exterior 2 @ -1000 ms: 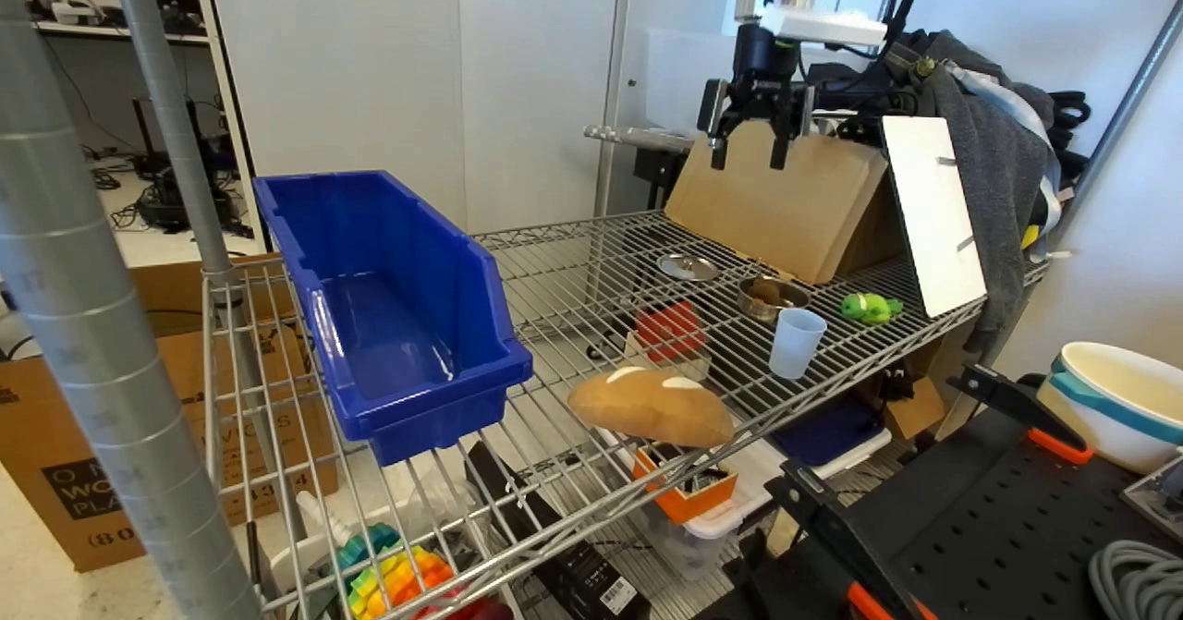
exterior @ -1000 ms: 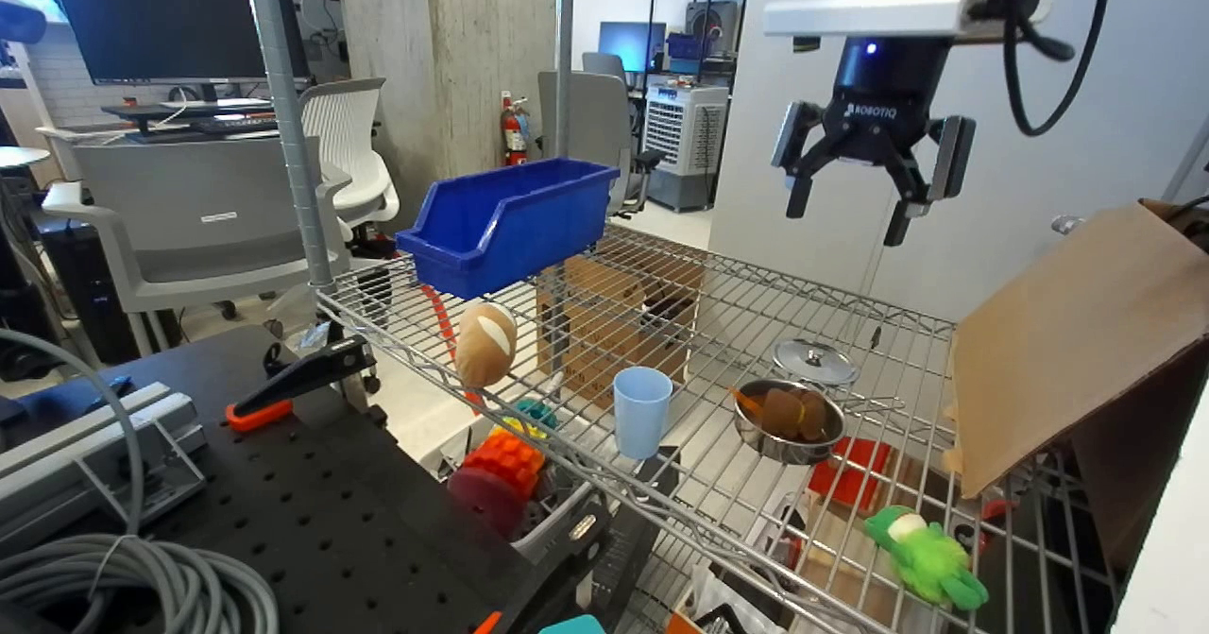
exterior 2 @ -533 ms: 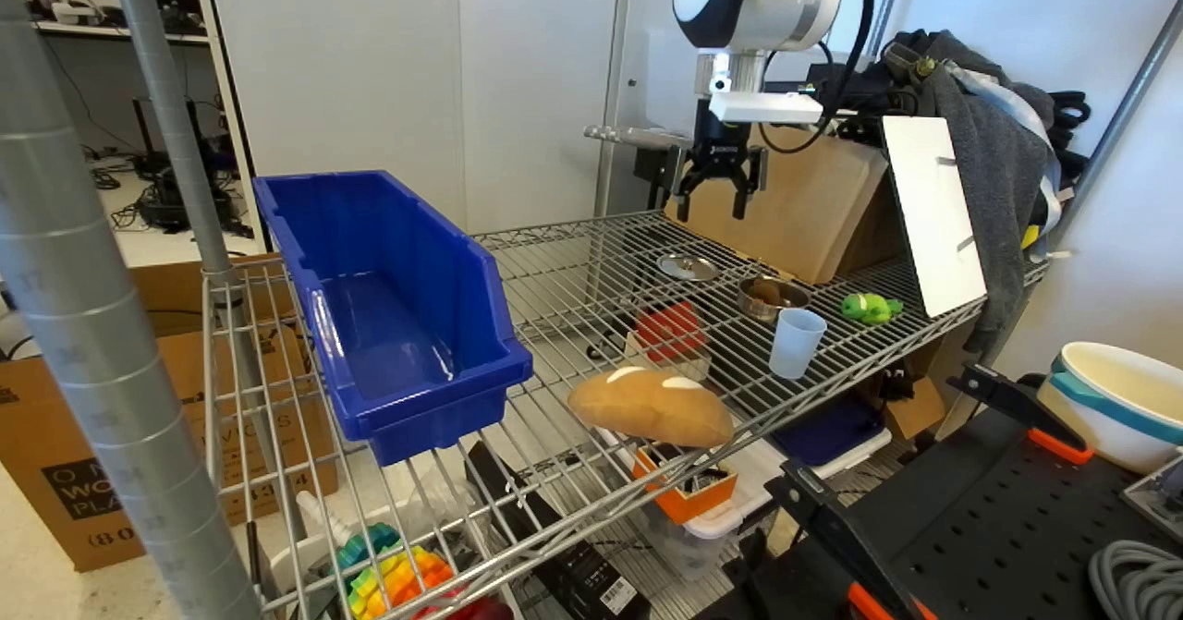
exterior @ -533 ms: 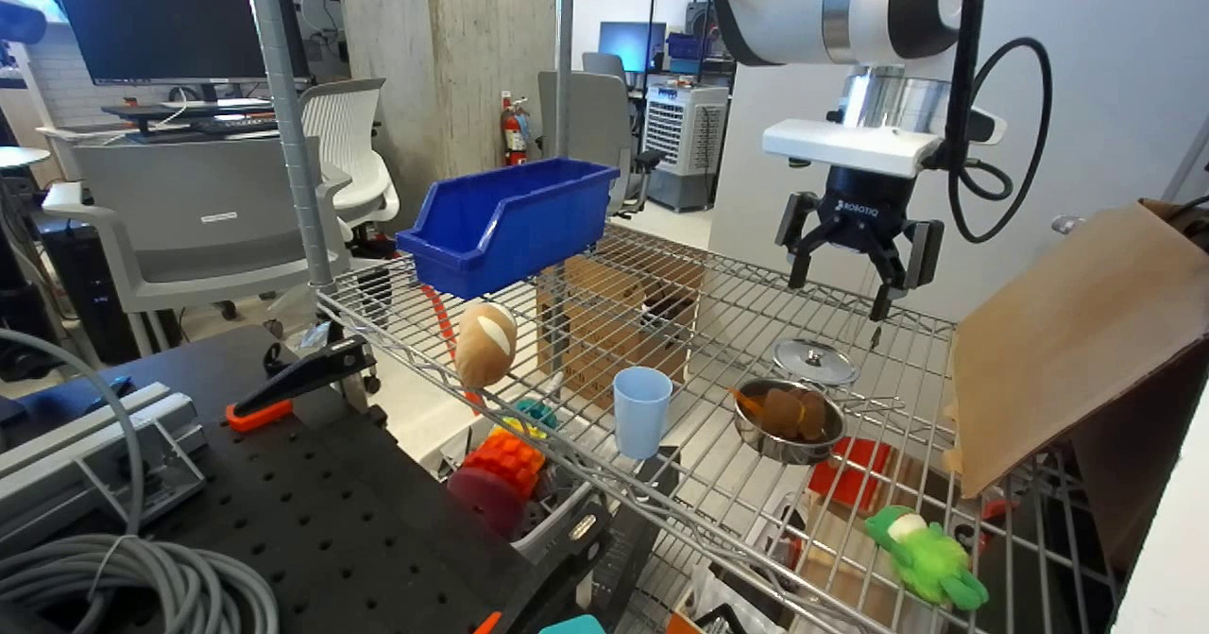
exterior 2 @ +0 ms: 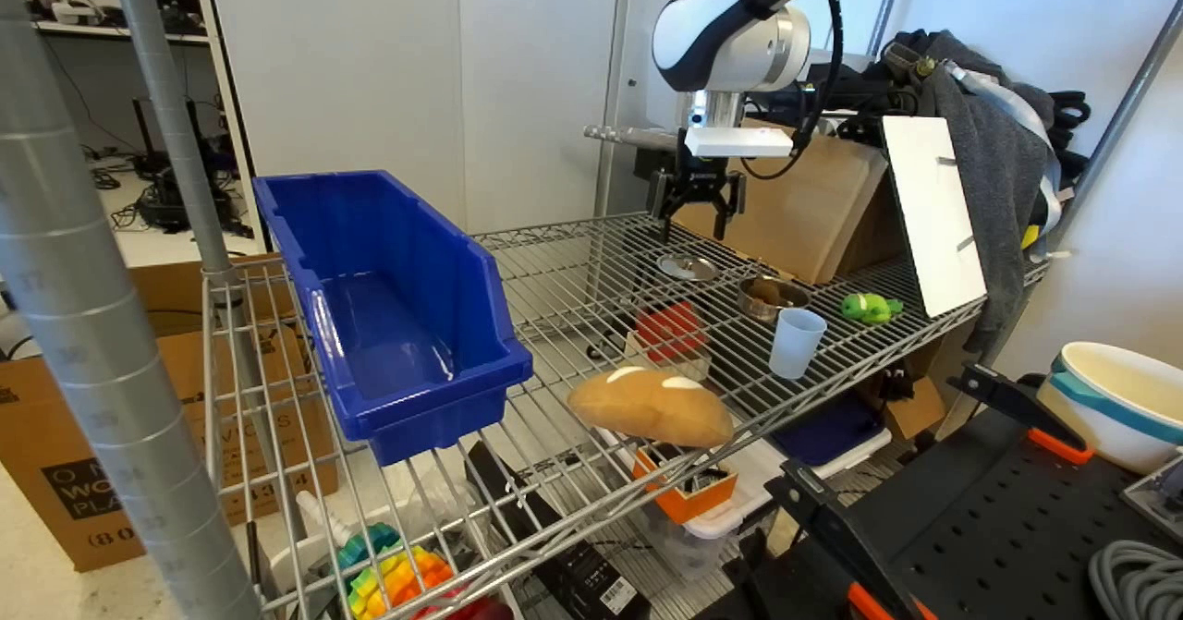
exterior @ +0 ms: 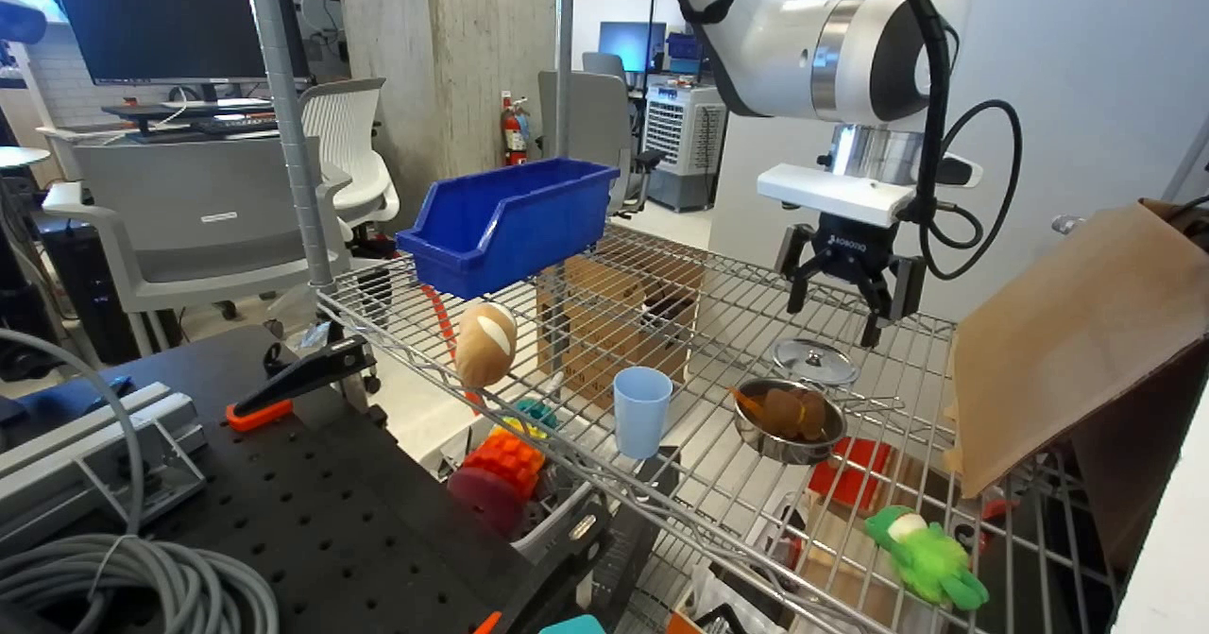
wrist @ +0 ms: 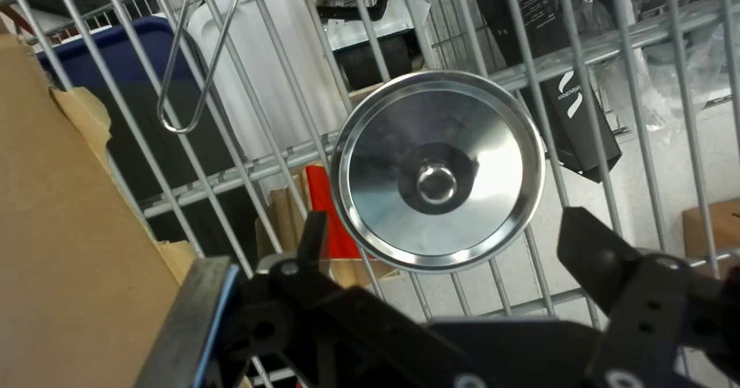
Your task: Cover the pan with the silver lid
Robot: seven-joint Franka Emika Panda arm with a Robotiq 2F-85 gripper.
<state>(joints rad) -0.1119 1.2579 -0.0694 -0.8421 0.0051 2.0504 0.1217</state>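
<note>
The silver lid (exterior: 814,363) lies flat on the wire shelf, knob up, just behind the pan; it also shows in an exterior view (exterior 2: 688,268) and large in the wrist view (wrist: 381,162). The pan (exterior: 782,449) sits upright beside it, holding brown soft pieces and an orange bit; it also shows in an exterior view (exterior 2: 756,310). The pan's bowl is out of the wrist view. My gripper (exterior: 834,317) points down above the lid, apart from it. It is open and empty, its fingers (wrist: 445,226) spread wider than the lid's knob; it also shows in an exterior view (exterior 2: 693,228).
A light-blue cup (exterior: 642,413) stands near the pan. A green plush toy (exterior: 928,558) lies at the shelf's front. A leaning cardboard box (exterior: 1077,332) borders the shelf. A blue bin (exterior 2: 397,324) and a toy bread (exterior 2: 652,406) are at the far end. A wire loop (wrist: 191,110) shows near the lid.
My gripper has come down from high above the shelf to a short way above the lid, also shifting slightly sideways. It stays open. The lid and the pan have not moved.
</note>
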